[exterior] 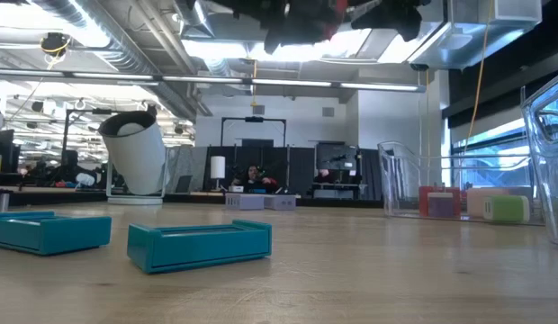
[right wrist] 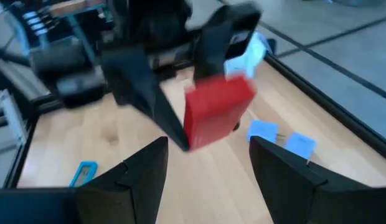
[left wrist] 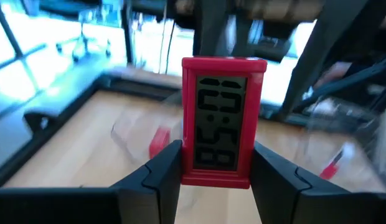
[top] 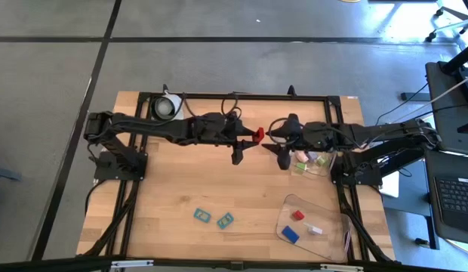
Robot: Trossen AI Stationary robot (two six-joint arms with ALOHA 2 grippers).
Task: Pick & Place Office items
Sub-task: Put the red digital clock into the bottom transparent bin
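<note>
Above table centre, both arms are reaching toward each other, stretched near-level. L gripper [top: 249, 140] is pinching a red digital clock [left wrist: 223, 121] between its fingers [left wrist: 157, 174], clock standing upright, lifted clear of the wood. R gripper [right wrist: 208, 165] is facing it just beside, jaws spread, holding nothing. Two teal items [top: 213, 217] are lying on the table [top: 181, 196] w/ more office pieces sitting in clear trays [top: 309, 221] on R side.

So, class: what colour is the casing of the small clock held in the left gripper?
Red casing on the clock; clearest in the left wrist view.
</note>
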